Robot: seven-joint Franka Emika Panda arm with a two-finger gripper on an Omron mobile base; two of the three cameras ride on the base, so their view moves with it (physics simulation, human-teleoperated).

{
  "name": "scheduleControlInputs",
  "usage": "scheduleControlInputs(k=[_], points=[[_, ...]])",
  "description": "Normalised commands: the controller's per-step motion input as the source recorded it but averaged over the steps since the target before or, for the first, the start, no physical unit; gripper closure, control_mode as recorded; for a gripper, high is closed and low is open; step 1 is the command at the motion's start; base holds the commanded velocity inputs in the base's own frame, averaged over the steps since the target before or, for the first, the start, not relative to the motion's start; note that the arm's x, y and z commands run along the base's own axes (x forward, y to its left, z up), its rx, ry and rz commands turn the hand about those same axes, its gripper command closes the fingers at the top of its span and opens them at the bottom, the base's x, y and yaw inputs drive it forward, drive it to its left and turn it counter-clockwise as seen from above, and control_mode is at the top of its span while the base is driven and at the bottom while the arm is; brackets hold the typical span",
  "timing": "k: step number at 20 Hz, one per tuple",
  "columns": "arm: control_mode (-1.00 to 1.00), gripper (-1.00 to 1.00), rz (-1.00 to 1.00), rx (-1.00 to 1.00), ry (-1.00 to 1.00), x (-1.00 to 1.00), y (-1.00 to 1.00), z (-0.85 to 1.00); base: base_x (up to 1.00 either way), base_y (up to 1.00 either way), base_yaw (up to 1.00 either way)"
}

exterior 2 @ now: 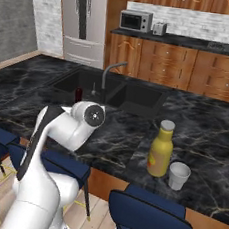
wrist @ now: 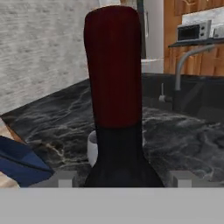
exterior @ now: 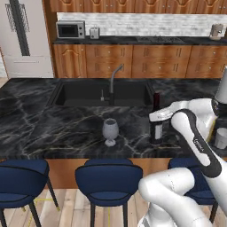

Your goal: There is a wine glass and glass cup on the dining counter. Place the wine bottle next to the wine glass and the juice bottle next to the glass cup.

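Observation:
The wine bottle (wrist: 113, 65), dark with a red foil neck, stands upright on the black marble dining counter (exterior: 53, 128), a short way right of the wine glass (exterior: 110, 131). My gripper (wrist: 123, 179) is open, one fingertip (wrist: 65, 179) on each side of the bottle's shoulder with a small gap on both sides. In the left base view the hand (exterior: 160, 115) covers the shoulder of the wine bottle (exterior: 156, 102). The yellow juice bottle (exterior 2: 161, 149) stands beside the glass cup (exterior 2: 178, 175) near the counter's front edge. My arm hides most of the wine bottle (exterior 2: 78, 93) in the right base view.
A sink (exterior: 104, 94) with a tall faucet (exterior: 113, 80) lies behind the wine glass. Blue stools (exterior: 108, 179) line the counter's near side. The glass cup (exterior: 221, 138) sits at the far right, close behind my forearm.

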Motion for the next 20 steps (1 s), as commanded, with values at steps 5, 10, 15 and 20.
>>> scheduleControlInputs(k=[5,10,15,20], points=[[-1.0,1.0,0.47,0.01,0.0,0.04,0.15,0.01,0.0,0.0,0.0],[-1.0,1.0,0.36,0.08,-0.02,0.0,0.01,0.0,0.0,0.0,0.0],[-1.0,1.0,0.25,0.08,0.0,0.05,0.13,-0.03,0.0,0.0,0.0],[-1.0,1.0,0.15,0.09,-0.02,0.09,0.17,-0.03,0.0,0.0,0.0]])
